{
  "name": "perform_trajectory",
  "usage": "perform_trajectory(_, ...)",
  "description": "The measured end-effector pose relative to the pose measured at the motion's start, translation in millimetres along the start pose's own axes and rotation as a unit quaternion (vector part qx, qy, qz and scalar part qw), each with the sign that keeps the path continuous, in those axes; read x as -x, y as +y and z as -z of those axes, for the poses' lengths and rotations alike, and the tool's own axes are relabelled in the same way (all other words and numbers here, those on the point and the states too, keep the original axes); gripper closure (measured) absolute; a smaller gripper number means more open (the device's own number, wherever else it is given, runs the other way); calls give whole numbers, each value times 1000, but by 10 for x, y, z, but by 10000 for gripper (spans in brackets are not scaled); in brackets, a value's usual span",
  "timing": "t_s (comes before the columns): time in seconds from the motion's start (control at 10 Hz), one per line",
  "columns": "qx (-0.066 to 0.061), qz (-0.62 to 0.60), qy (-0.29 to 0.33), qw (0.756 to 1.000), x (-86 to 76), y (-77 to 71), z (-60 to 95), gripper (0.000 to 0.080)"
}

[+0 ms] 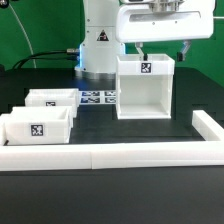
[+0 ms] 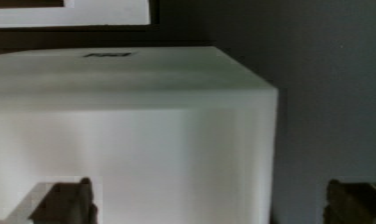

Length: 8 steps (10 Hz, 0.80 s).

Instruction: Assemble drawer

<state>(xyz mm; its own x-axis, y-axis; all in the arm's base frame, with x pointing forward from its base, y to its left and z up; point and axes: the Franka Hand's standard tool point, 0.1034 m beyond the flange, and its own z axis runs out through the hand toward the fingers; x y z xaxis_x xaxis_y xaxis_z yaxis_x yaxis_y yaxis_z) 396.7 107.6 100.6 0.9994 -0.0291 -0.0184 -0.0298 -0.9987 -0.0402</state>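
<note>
Black fingers (image 2: 62,199) are spread wide w/ nothing held btwn them. In the wrist view both tips show, blurred: one in front of the white cabinet shell (image 2: 132,120), the other over the dark table (image 2: 336,80) beside it.

In the exterior view the fingers (image 1: 186,48) hover just above the shell (image 1: 146,90), which stands mid-table, tag near its top, opening apparently facing the exterior camera. One tip looks to be over the closed top, the other outside the wall on the exterior view's right.

My read: this is the approach for a grasp on the shell, early in assy, w/ nothing slotted in yet. Off-centre contact could shove the shell.

Farther out, on the exterior view's left, sit the nearer drawer tray (image 1: 38,127) and farther drawer tray (image 1: 50,99), well apart from the shell. The marker board (image 1: 97,97) lies btwn them and the shell, and a white fence (image 1: 120,157) runs along the front.

Hard to tell:
- Shell's base is cut off in the wrist view.
- Can't say whether the tips touch the shell.
</note>
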Motion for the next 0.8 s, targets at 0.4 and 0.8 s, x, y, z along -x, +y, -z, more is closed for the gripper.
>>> perform_trajectory(0.4, -1, -1, 0, 1000, 15, -9, -63, 245)
perform_trajectory(0.8, -1, -1, 0, 1000, 12, -10, -61, 749)
